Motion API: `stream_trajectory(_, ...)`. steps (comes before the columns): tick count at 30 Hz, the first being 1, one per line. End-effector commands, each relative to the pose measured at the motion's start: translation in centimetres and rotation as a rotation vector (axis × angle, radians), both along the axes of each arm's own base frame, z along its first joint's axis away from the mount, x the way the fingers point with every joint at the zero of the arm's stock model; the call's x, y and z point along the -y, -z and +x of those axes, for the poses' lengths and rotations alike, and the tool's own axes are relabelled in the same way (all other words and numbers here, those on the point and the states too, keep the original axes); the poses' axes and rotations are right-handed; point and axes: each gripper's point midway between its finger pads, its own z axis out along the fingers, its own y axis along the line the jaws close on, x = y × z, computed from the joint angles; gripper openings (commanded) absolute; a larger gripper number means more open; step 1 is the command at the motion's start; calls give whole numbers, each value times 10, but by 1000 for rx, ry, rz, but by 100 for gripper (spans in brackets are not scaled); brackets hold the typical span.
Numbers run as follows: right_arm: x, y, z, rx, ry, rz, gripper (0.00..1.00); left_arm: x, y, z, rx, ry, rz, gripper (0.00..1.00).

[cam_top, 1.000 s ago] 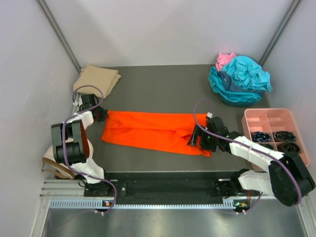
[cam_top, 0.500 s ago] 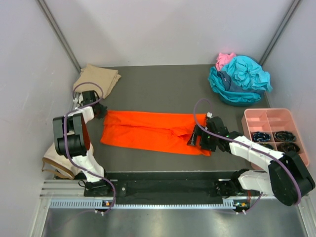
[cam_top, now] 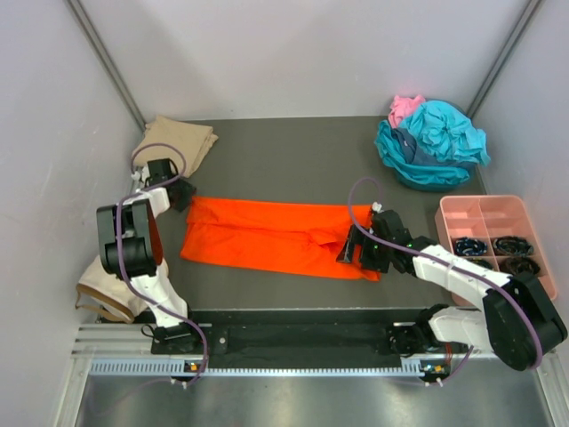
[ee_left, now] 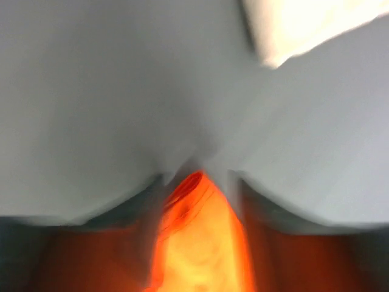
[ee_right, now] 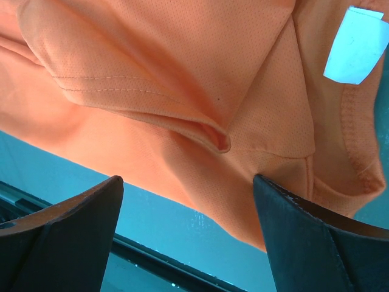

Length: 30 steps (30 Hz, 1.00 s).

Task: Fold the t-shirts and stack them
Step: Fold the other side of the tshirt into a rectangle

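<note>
Tan t-shirt [cam_top: 176, 142] lay folded at the desk's [cam_top: 293, 160] far left corner. Just nearer, the left claw [cam_top: 180, 197] sat at the left end of the orange t-shirt [cam_top: 267, 236], which stretched flat across the desk's middle. Its wrist view was too blurred to tell how wide it stood or whether it pinched cloth. The right claw [cam_top: 351, 251] gaped wide over the shirt's collar end, gripping nothing. Teal t-shirts [cam_top: 436, 142] and a pink t-shirt [cam_top: 404, 107] were heaped in the far right corner.
</note>
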Motion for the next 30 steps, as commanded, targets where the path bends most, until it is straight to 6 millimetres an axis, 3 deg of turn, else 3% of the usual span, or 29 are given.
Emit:
stream_trajectory(1,22,33,-26,-104,-6,-121,89,-14,-15,10,37,-32,48,99)
stream_trajectory(7,24,32,-26,-102,-8,-127,89,-18,-46,7,78,-55,77,99)
stream_trajectory(9,24,27,-23,-84,-3,-128,89,-15,-68,6,125,-44,76,99)
stream_trajectory(14,20,1,-9,-15,1,-113,89,33,-108,4,233,126,11,99)
stream_trajectory(17,14,-22,5,44,-3,-93,89,77,-118,-7,244,233,10,99)
stream_trajectory(20,10,-44,18,95,-10,-90,90,136,-124,-19,284,372,-3,99)
stream_trajectory(23,5,-62,31,147,-9,-83,90,214,-121,-39,306,570,-48,99)
stream_trajectory(26,2,-75,42,181,-1,-75,90,259,-114,-49,335,686,-96,99)
stream_trajectory(30,8,-86,48,215,45,-95,90,296,-103,-59,328,795,-119,99)
